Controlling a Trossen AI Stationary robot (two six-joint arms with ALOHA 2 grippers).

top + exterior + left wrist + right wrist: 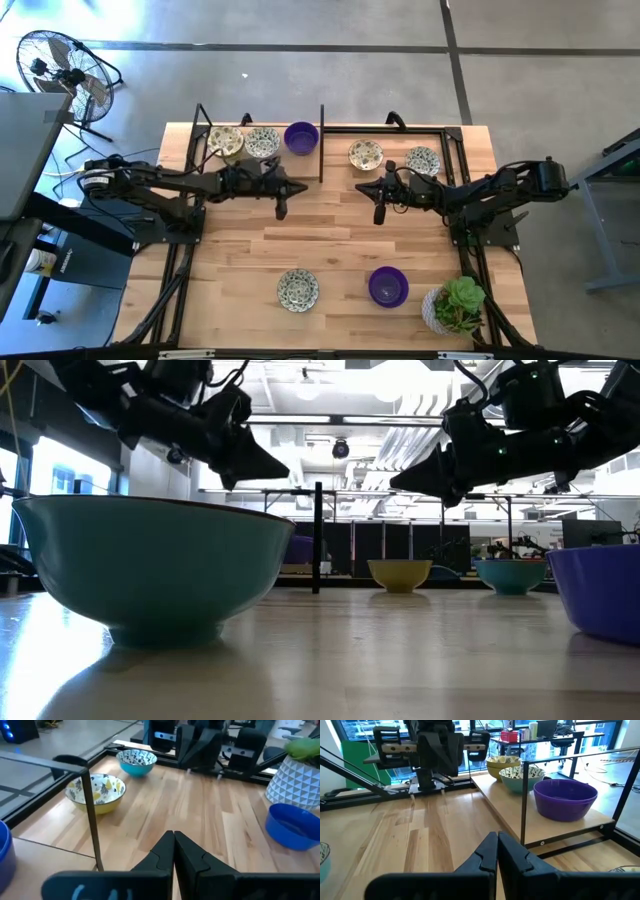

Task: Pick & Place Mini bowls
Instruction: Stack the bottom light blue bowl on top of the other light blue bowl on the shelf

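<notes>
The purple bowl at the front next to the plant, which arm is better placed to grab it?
Probably the right: the purple bowl lies on the right gripper's side, nearer than the left gripper.

Nothing legible anywhere right now: no label, brand, number or sign can be read on the bowls, the arms, the bench or the room behind, and the pale marks low in the left wrist view are too blurred to make out.
</notes>
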